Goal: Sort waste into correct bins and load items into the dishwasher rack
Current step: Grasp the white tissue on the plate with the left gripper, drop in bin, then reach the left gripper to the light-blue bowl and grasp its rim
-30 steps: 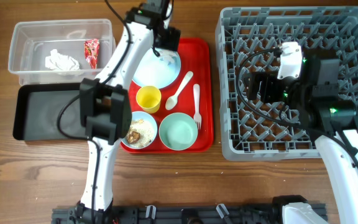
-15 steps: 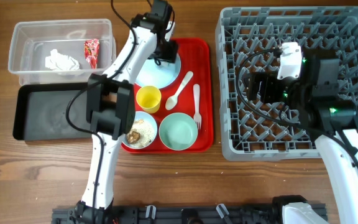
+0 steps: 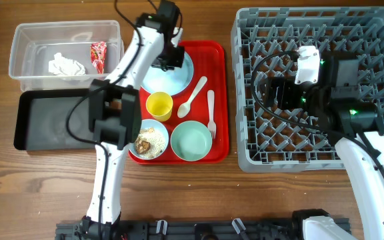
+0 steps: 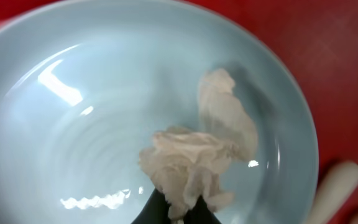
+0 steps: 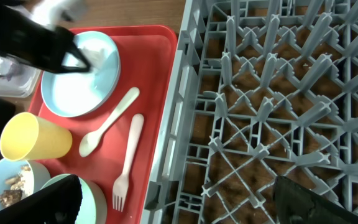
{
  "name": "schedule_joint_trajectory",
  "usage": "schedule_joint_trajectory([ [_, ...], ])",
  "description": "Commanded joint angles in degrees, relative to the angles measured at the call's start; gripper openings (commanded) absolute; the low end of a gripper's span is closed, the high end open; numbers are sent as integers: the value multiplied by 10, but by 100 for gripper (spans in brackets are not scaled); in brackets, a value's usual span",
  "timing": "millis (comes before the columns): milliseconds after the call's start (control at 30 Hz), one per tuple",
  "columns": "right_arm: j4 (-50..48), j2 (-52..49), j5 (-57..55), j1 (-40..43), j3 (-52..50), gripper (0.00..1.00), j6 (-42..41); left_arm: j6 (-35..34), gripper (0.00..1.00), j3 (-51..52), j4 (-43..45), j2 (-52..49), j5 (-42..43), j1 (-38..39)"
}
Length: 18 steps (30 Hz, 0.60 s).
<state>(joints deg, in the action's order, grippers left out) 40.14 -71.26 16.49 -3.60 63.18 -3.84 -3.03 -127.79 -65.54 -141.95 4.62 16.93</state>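
My left gripper (image 3: 168, 57) is shut on a crumpled white tissue (image 4: 194, 158) just above the pale blue plate (image 3: 181, 81); in the left wrist view the tissue bunches up from between the dark fingertips (image 4: 154, 210). The plate (image 4: 73, 93) fills that view. My right gripper (image 5: 179, 205) hangs open over the left part of the grey dishwasher rack (image 3: 379, 40), with nothing between its fingers. The clear tub (image 3: 25, 40) holds another tissue (image 3: 65, 65) and a red wrapper (image 3: 98, 56). The black tray (image 3: 45, 120) lies in front of the tub.
The red serving tray (image 3: 220, 100) also carries a yellow cup (image 3: 159, 105), a white spoon (image 3: 192, 97), a white fork (image 3: 211, 112), a mint bowl (image 3: 191, 141) and a blue bowl of food scraps (image 3: 150, 141).
My left gripper has closed on the tissue lying on the plate and moved lower. The right arm has barely moved.
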Motion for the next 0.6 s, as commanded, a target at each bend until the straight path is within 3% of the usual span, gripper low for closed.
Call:
schedule_joint_trajectory([
  [0,0,-5,-3,-1,12,100,-8,-53,4,-30,-28,123,-23,-56],
  [133,0,-5,-3,-1,12,100,-8,-65,4,-30,-60,166,-32,-122],
  [367,0,-5,-3,-1,12,100,-9,-79,7,14,-61,149,-28,-233],
  [433,0,-5,-3,-1,12,100,-9,-79,30,36,-46,144,-23,-250],
  [467,0,-5,-3,-1,12,100,-9,-79,55,47,-38,141,-18,-257],
  [567,0,-5,-3,-1,12,100,-9,-79,88,60,-32,136,-9,-269],
])
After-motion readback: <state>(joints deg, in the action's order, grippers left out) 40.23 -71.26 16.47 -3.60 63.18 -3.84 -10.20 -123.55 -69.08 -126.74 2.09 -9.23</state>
